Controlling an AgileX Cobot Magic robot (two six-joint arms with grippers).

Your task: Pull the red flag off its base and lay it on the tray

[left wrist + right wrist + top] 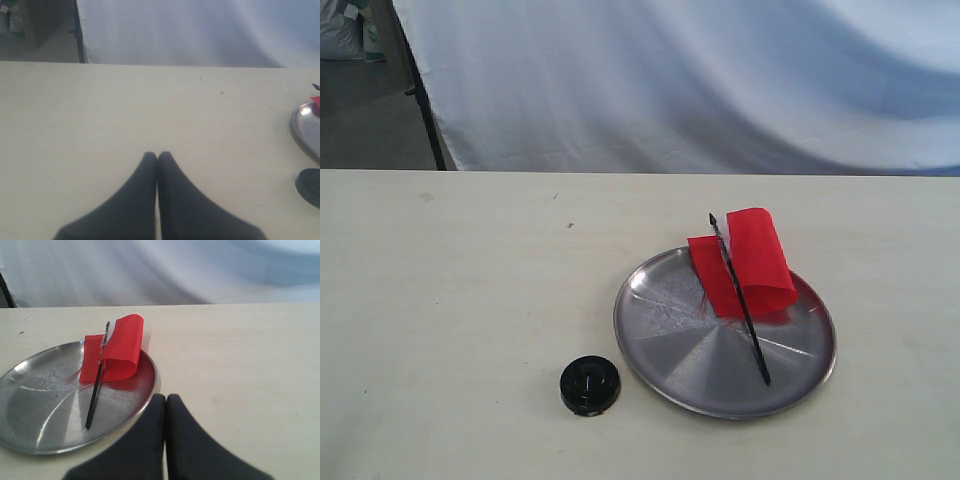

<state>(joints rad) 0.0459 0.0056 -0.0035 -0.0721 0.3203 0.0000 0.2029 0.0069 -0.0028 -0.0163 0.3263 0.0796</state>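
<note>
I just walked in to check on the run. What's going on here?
Nothing is being handled. The small red cloth flag on its thin black pole lies on the round shiny silver metal tray, one pole end reaching past the rim. The small round black plastic base sits empty on the pale table beside the tray, not touching it. The left arm's fingers and the right arm's fingers are shut, holding nothing.

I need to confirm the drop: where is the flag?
In the exterior view, right of centre, the flag lies across the tray, cloth toward the far rim; the base sits on the table left of it.
</note>
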